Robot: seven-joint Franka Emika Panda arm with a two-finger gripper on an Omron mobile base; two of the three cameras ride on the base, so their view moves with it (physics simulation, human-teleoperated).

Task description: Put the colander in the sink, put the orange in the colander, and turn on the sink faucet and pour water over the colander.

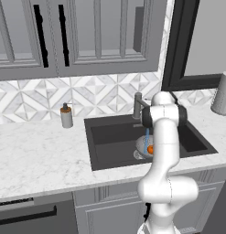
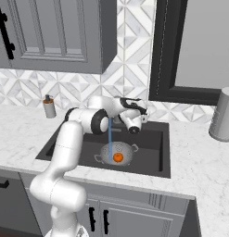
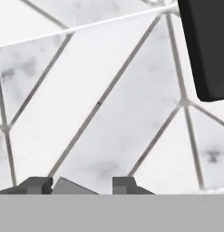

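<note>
Colander (image 2: pixel 117 154) sits on the floor of the sink (image 2: pixel 150 159), toward the front edge and roughly midway along it. Orange (image 2: pixel 117 157) lies inside the colander bowl. We see a thin blue stream of water (image 2: pixel 110 136) dropping straight into the colander just left of the orange; in the left base view the same stream (image 1: pixel 147 137) shows beside the arm, with the orange (image 1: pixel 150 149) partly hidden behind the forearm.

Sink faucet (image 1: pixel 138 106) stands at the back rim of the basin; in the right base view it is mostly covered by the arm. The gripper (image 2: pixel 133 130) hangs over the back of the sink near the faucet. In the hand view we see the fingertips (image 3: pixel 40 185) a little apart with a slanted grey piece showing between them, facing the tiled backsplash (image 3: pixel 109 104) and a dark window frame (image 3: pixel 206 45) at the upper right corner. We read the jaws as partly spread, gripping nothing.

Soap dispenser (image 1: pixel 66 115) stands on the marble counter (image 1: pixel 41 151) at its back edge, left of the sink. A grey cylindrical canister (image 2: pixel 223 115) stands at the counter's far right, well apart from the basin.
</note>
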